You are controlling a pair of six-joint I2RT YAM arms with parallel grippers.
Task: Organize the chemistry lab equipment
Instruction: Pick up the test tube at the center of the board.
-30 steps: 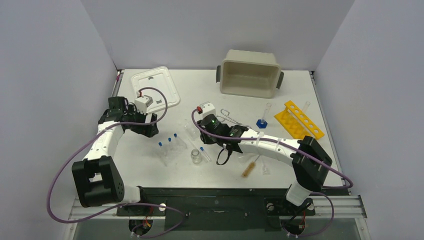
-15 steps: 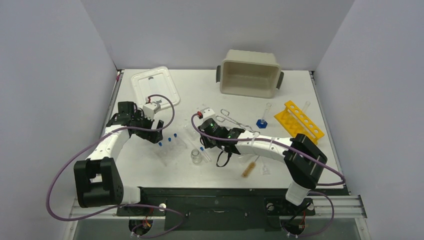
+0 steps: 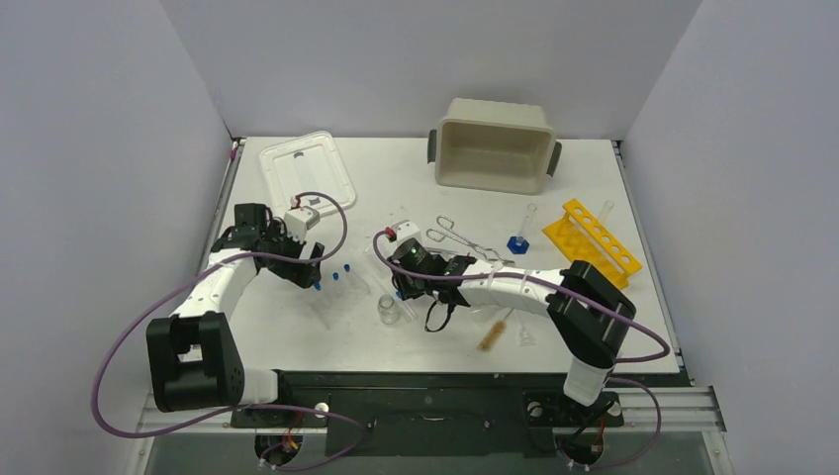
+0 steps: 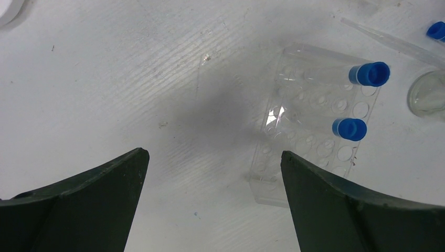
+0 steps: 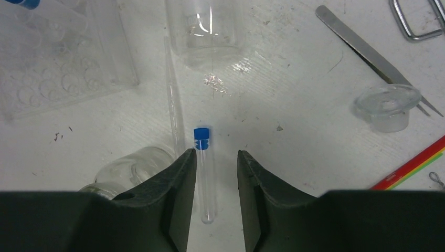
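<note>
Tube (image 5: 203,181) lay below right gripper (image 5: 215,155), jaws half-open, ungripped; pickup looked underway, needing lowering, squeeze, then lift. Left gripper (image 4: 212,157) gaped empty.

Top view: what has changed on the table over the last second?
The left end effector dipped slightly toward the clear rack, open. The right end effector came down and is above a tube, not gripping it. Nothing was taken or released; tub and lid stayed put.

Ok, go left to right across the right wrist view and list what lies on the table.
Clear rack → blue-capped tube → small glass dish. Pieces that overlap these are left out.
</note>
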